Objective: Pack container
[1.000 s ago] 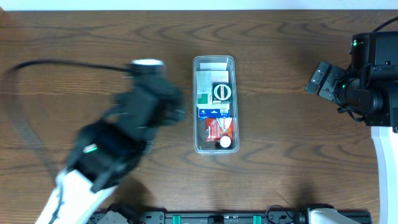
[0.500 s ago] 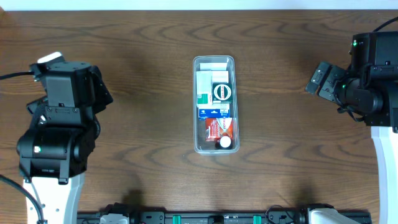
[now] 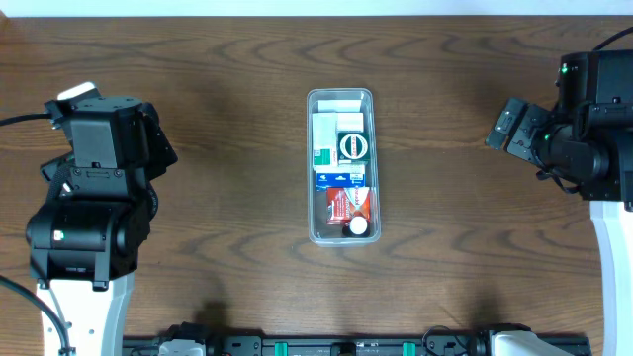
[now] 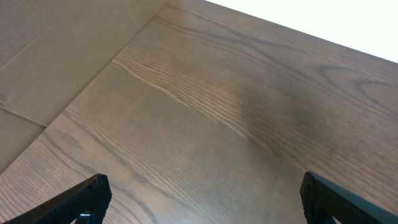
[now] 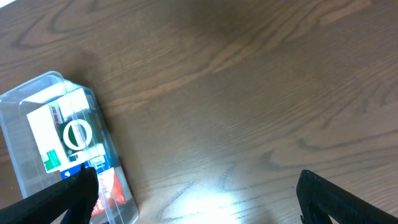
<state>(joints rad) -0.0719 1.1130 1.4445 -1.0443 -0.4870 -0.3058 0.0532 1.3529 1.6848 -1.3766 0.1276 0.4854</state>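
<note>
The container [image 3: 311, 168] is a long clear plastic tray in the middle of the table, with a white label at its far end. It holds several small boxes: white and green ones, a blue one, a red one [image 3: 349, 203] and a white round cap. It also shows at the left of the right wrist view [image 5: 25, 118]. My left gripper [image 3: 160, 138] is far left of the container, open and empty; the left wrist view [image 4: 202, 199] shows only bare wood between its fingers. My right gripper [image 3: 506, 126] is far right of the container, open and empty [image 5: 199, 199].
The table is dark wood. A pale cardboard-like surface [image 4: 56, 56] lies beyond the table's left edge in the left wrist view. A black rail [image 3: 356, 346] runs along the table's front edge.
One second ago my left arm was blurred in motion near the container's left side. It has swung back to the far left and has held still for the last half second. The right arm has not moved.
</note>
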